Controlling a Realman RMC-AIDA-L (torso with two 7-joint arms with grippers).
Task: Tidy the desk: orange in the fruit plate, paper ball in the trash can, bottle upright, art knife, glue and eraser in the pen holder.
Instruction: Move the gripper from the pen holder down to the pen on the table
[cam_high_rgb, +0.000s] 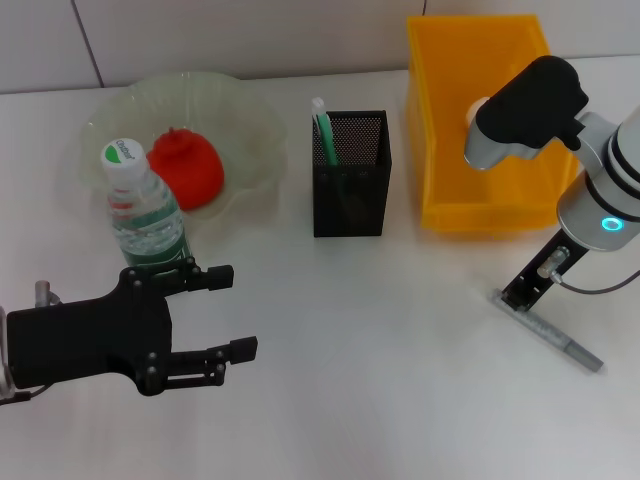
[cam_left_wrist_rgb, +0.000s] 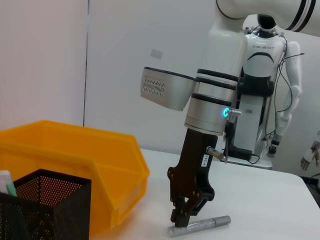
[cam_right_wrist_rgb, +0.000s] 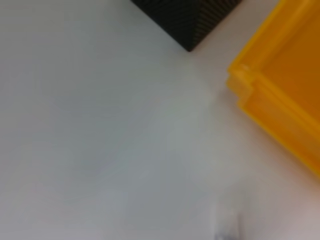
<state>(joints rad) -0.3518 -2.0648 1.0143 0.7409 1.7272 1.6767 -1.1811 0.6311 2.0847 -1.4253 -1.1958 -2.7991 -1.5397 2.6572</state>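
The orange lies in the pale green fruit plate at the back left. In front of the plate the bottle stands upright. A green-and-white glue stick pokes out of the black mesh pen holder. To its right is the yellow trash can. The silver art knife lies flat on the table, and my right gripper reaches down onto its end, shut on it. My left gripper hovers open at the front left, near the bottle. The paper ball shows partly in the trash can; the eraser is out of view.
The white table stretches between the two arms. A white wall runs behind the plate and bin. The right wrist view shows only a corner of the pen holder and the trash can's rim.
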